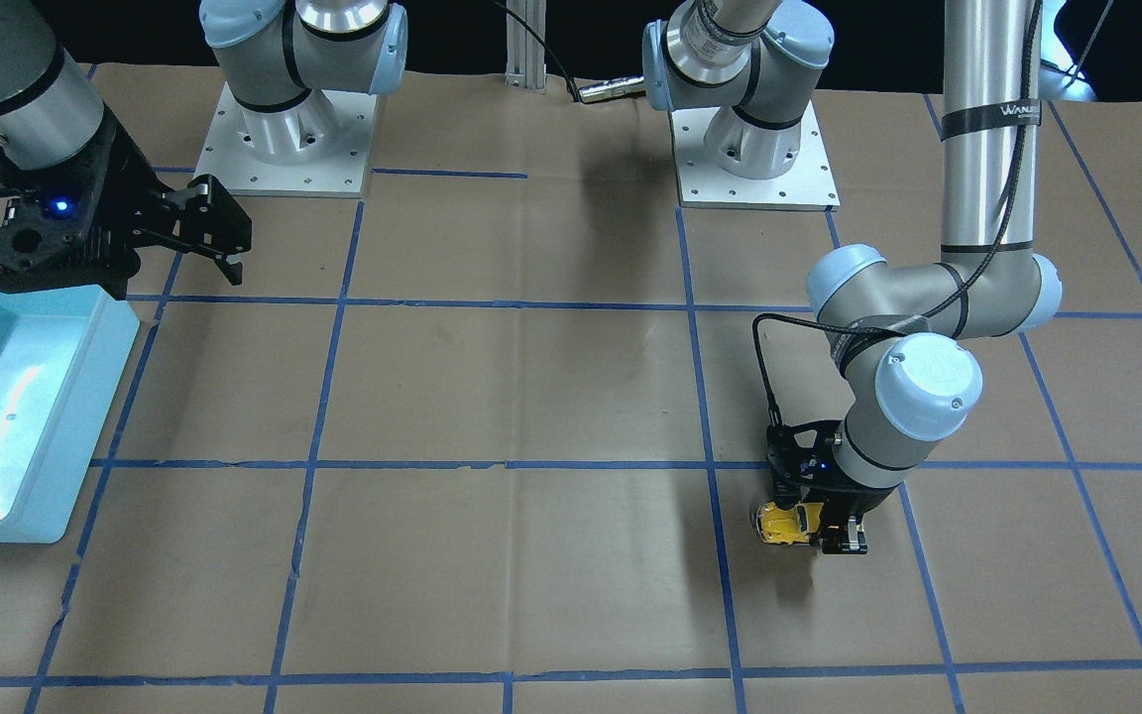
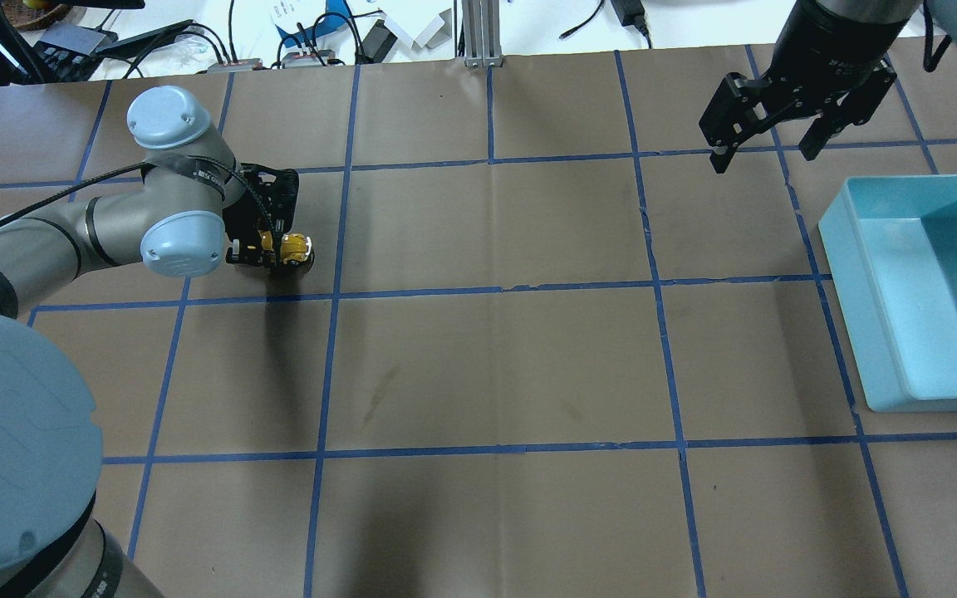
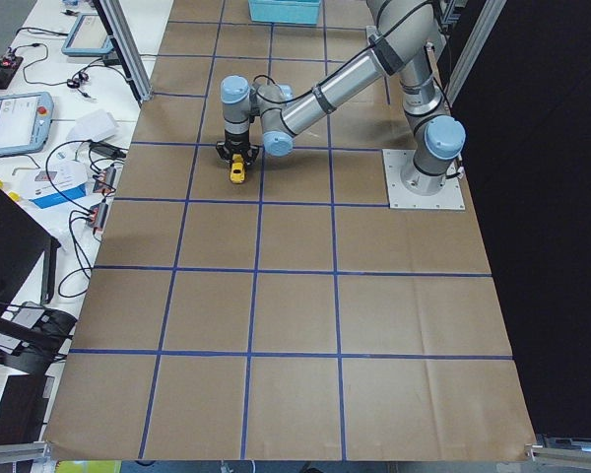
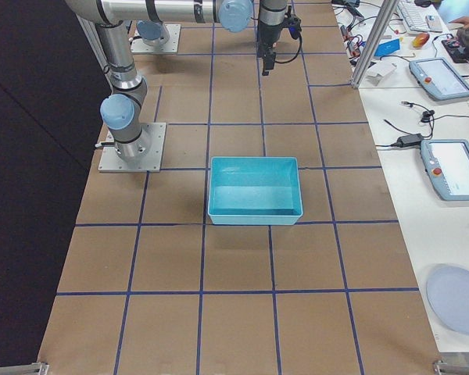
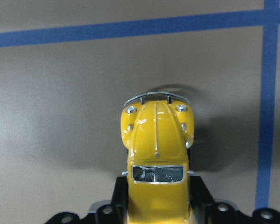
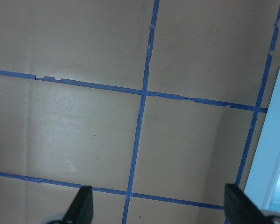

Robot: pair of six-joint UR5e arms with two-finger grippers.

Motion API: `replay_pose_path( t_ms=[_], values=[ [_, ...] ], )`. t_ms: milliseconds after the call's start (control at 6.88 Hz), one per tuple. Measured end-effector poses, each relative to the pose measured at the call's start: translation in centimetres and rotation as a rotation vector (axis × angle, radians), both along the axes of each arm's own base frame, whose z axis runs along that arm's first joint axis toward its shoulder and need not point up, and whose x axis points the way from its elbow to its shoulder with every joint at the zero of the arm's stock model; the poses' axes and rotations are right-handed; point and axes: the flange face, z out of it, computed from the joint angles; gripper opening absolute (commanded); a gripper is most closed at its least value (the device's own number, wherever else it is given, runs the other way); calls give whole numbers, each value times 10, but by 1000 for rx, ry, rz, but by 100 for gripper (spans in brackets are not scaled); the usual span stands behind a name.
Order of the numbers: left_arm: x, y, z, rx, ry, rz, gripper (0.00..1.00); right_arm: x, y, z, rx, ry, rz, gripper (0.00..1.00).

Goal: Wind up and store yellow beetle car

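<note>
The yellow beetle car [image 5: 156,140] sits between the black fingers of my left gripper [image 5: 157,207], nose pointing away from the wrist camera. The gripper [image 2: 267,249] is shut on the car [image 2: 296,247] low over the brown paper, on the table's left side. From across the table the car [image 1: 781,523] sticks out beside the same gripper [image 1: 819,528]. Whether its wheels touch the paper I cannot tell. My right gripper [image 2: 765,149] hangs open and empty at the far right, its fingers [image 6: 85,201] spread wide.
A light blue bin [image 2: 861,282] stands on the right side of the table, close to the right gripper; its rim [image 6: 277,154] shows in the right wrist view. Blue tape lines grid the brown paper. Both arm bases [image 1: 284,139] sit at the robot's edge.
</note>
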Motion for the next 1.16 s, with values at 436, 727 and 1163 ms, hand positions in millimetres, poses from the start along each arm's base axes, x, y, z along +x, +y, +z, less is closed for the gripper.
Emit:
replay_pose_path(
  t_ms=[436,727,1163],
  values=[
    [1,0,0,0,0,0,1,0,0,0,0,0,0,100],
    [7,0,-1,2,1,6,1,0,0,0,0,0,0,100],
    [13,0,-2,4,2,15,1,0,0,0,-1,0,0,100]
  ],
)
